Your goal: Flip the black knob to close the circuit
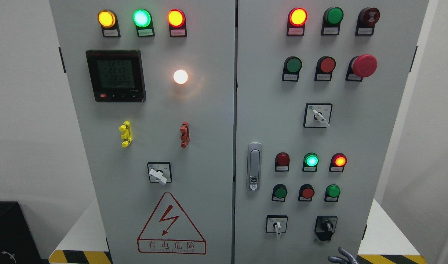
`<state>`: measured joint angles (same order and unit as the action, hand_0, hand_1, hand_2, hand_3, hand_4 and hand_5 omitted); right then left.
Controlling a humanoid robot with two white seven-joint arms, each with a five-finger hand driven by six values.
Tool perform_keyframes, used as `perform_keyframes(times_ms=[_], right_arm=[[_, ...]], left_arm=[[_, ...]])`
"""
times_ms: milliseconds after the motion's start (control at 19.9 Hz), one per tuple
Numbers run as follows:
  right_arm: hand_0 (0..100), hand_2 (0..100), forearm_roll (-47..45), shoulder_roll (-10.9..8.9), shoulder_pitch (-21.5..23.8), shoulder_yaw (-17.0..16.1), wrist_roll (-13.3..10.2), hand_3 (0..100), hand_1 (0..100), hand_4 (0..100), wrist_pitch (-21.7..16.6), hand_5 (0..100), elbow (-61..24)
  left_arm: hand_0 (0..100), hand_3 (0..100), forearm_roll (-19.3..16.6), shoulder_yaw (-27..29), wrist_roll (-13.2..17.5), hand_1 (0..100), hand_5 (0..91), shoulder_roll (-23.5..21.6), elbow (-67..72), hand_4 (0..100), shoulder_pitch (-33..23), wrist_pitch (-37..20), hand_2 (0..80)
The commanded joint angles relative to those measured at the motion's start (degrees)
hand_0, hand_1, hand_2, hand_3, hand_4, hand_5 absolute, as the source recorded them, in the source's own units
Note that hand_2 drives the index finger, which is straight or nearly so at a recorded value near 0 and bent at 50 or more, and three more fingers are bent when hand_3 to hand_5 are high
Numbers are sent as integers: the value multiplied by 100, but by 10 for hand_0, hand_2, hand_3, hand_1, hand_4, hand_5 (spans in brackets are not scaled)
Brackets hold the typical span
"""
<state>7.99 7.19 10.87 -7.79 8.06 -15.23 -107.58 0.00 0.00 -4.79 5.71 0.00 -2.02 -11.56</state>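
The grey cabinet (209, 146) stood upright, its two doors facing the camera so every control was reachable. It carried four rotary switches: three white, one black knob (326, 227) at lower right. Just below it, the right robot hand (343, 256) showed only fingertips; its grip couldn't be told.

Even, bright room light; sharp focus throughout; white indicator lamp (180, 76) blooms with glare on the cabinet (209, 146)
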Motion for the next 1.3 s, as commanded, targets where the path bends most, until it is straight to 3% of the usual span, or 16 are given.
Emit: perform_keyframes(times_ms=[0,50,552,1254], right_arm=[[0,0,-912,-7,336,94,423,39,159,0,-103,0,-167],[0,0,-1001,-7,337,94,494,0,153,0,-103,0,-167],[0,0,-1160,-7,381,103,688,0,117,0,-95,0,-141],[0,0,-1168,-7,416,164,697,0,107,0,-95,0,-114]], left_arm=[[0,0,-123,-123,-5,0,0,0,123,0,0,4,0],[0,0,-123,-123,4,0,0,0,123,0,0,-4,0],[0,0,-123,-123,-5,0,0,0,123,0,0,4,0],[0,0,-123,-123,-5,0,0,0,123,0,0,-4,0]])
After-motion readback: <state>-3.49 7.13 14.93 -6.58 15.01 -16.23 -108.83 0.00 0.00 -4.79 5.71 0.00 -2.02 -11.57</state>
